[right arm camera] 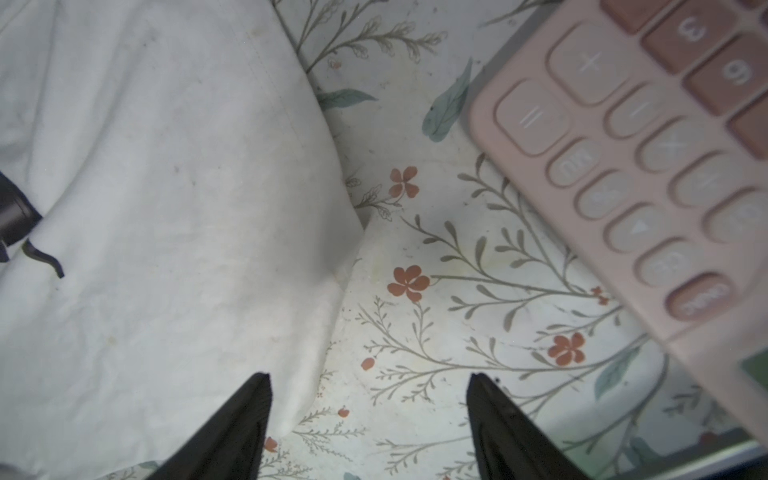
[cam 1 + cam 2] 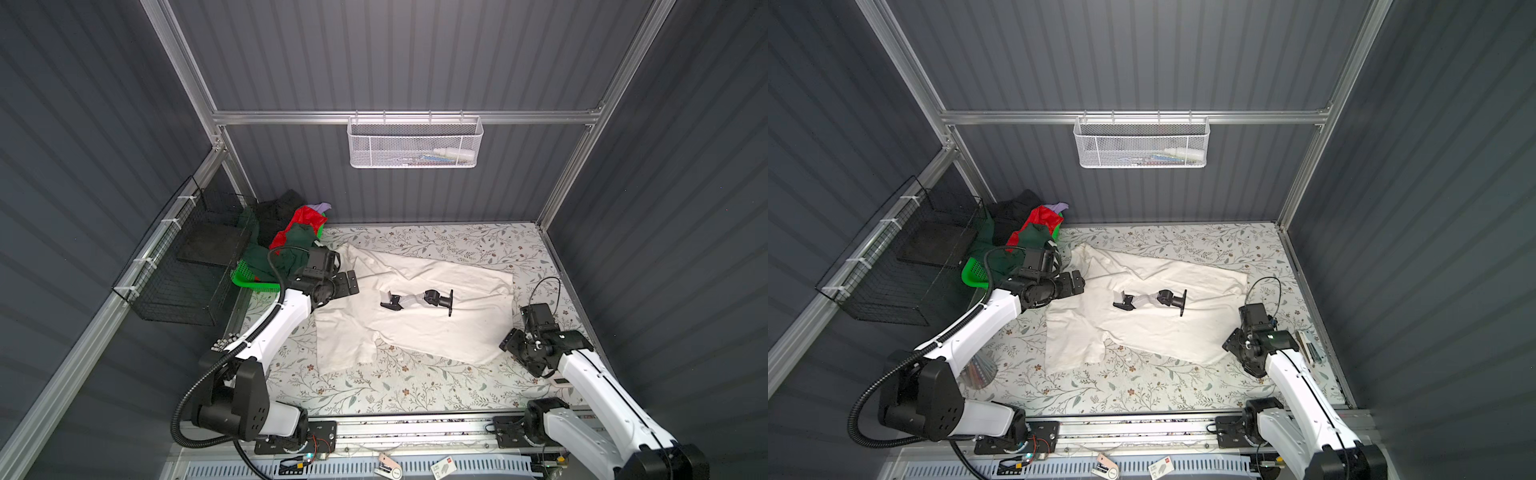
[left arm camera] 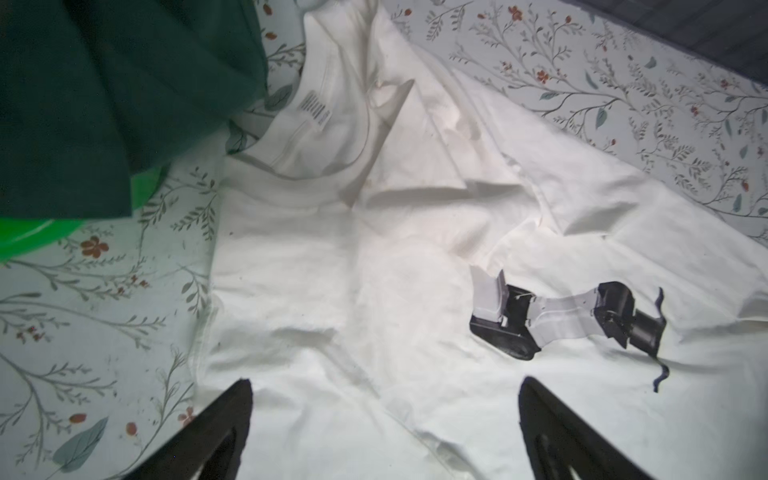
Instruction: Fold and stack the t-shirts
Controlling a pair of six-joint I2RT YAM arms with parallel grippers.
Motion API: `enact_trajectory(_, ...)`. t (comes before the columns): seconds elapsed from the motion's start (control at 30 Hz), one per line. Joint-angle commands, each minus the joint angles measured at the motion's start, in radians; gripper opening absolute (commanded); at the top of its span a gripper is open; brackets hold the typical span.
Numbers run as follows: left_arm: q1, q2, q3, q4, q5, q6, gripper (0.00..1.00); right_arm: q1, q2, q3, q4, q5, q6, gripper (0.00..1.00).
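T-shirt [image 3: 332,270] neck label [image 3: 316,109] unreadable; calculator [image 1: 623,166] keys 3, +, =.

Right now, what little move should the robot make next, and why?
Probably lower the right gripper onto the white t-shirt corner beneath it and pinch. The shirt lies spread and unfolded; the left gripper is open and empty too.

Saw floral-print tabletop [image 2: 415,390] | found cream-white t-shirt [image 2: 436,328] spread print-up mid-surface | found green basket [image 2: 245,276] at far-left corner | found pink calculator [image 1: 623,145] near right edge
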Motion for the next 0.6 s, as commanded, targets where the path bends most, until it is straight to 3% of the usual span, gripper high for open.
enact_trajectory(0.0, 0.007, -0.041, -0.073, -0.062, -0.048, -0.033, 1.00, 0.002, 0.034, -0.014, 0.052, -0.047, 0.013, 0.69)
enact_trajectory(0.1, 0.009, -0.061, -0.128, -0.100, -0.082, -0.052, 1.00, 0.015, 0.043, -0.016, 0.073, -0.047, 0.025, 0.64)
enact_trajectory(0.33, 0.035, -0.132, -0.276, -0.105, -0.130, -0.110, 1.00, 0.102, 0.057, -0.027, 0.092, -0.019, 0.079, 0.60)
enact_trajectory(0.57, 0.058, -0.098, -0.374, -0.008, -0.045, -0.115, 0.89, 0.269, 0.117, 0.016, 0.044, 0.065, 0.171, 0.61)
